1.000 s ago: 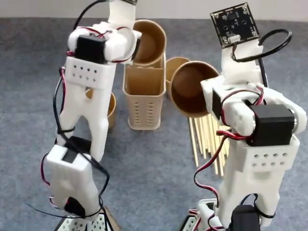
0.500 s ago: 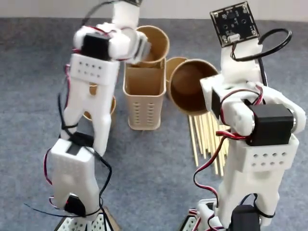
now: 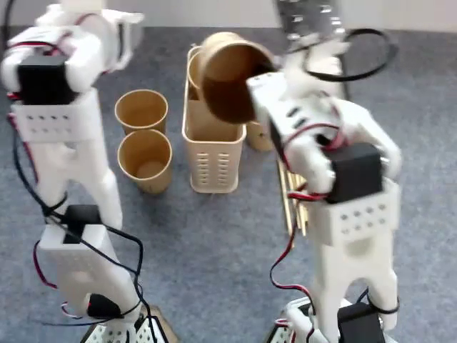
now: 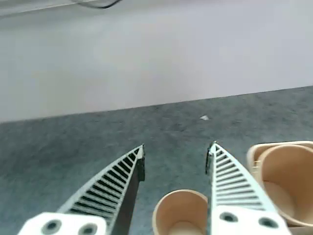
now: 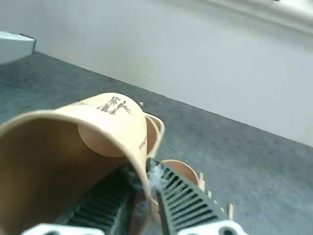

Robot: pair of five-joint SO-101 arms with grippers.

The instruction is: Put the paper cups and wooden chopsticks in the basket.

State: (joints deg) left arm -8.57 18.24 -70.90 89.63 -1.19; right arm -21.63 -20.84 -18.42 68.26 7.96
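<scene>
Tan paper cup wall sat clamped in the right pincer (image 5: pixel 145 172), jaws shut on it near the rim. This held cup (image 3: pixel 230 80) hung tilted, mouth facing back toward the arms, over the rear part of the basket (image 3: pixel 212 163). A second rim (image 3: pixel 191 66) showed just behind it, apparently a cup already in the basket. Step in hand, by my read: dropping this cup in. The next move called for lowering it into the basket, perhaps nesting it, before letting go. The left pincer (image 4: pixel 176 155) was apart and held nothing, raised above two loose cups (image 3: pixel 145 158) standing upright left of the basket. Another cup (image 3: pixel 257 136) stood just beside the basket's right side. The chopsticks (image 3: pixel 288 204) lay on the grey tabletop (image 3: pixel 214 250), partly hidden under the right arm, not yet picked.
</scene>
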